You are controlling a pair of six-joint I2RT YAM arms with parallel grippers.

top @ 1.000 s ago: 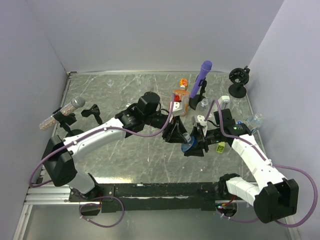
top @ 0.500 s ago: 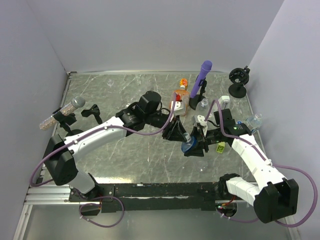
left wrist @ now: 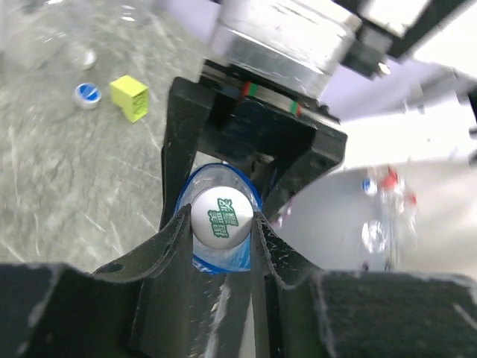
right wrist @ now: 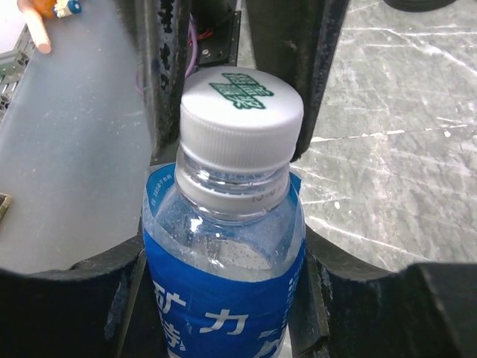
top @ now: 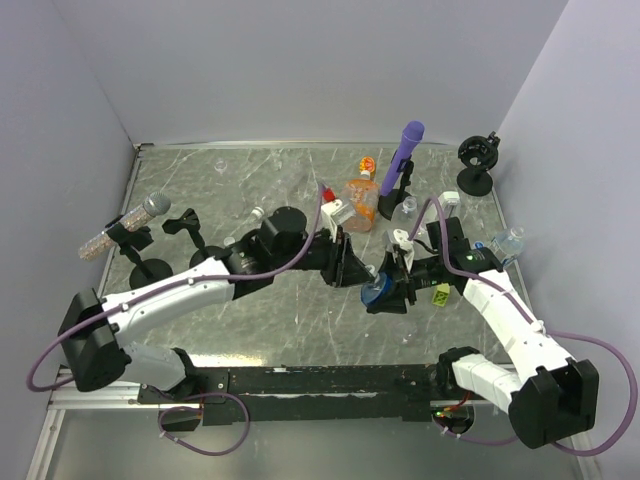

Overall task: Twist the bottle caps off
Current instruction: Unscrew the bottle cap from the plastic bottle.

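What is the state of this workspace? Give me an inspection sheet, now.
Surface: grey streaked table.
Job's things: blue-label bottle, white cap on it; orange bottle and clear bottle sit apart; loose blue cap on the table.
Clutter: purple microphone, yellow-green block.
Grippers: left gripper shut on white cap; right gripper shut on blue-label bottle.
Cables: purple cables loop along both arms.
Surroundings: plain pale walls.
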